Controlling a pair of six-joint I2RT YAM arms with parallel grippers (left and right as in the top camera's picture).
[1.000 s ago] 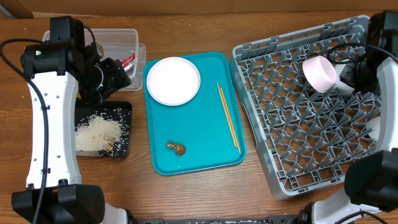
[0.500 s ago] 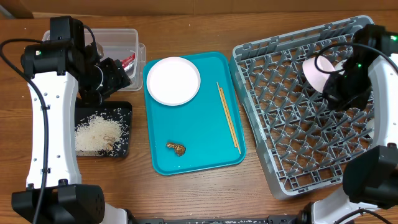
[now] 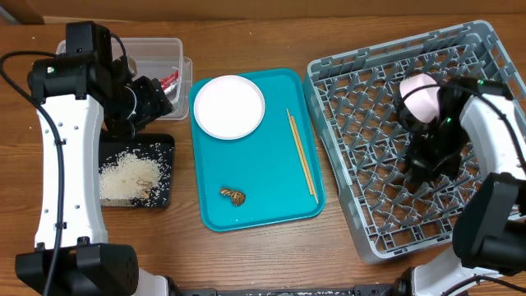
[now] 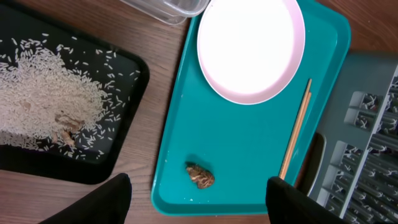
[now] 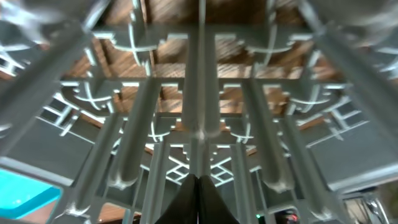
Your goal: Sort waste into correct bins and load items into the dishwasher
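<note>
Right arm [image 3: 486,123] is swinging in from the rack's [image 3: 370,205] right edge toward the middle. The right gripper [image 3: 417,171], fingers pinched together, is dropping in among the pegs [image 5: 202,81] and pulling away from the pink bowl [image 3: 421,100]. The bowl is sitting near the rack's back edge, and the arm is now crossing its right side.

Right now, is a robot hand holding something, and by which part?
Nothing is held. The left gripper is open and empty; the right gripper is shut, empty, over the grey dish rack.
</note>
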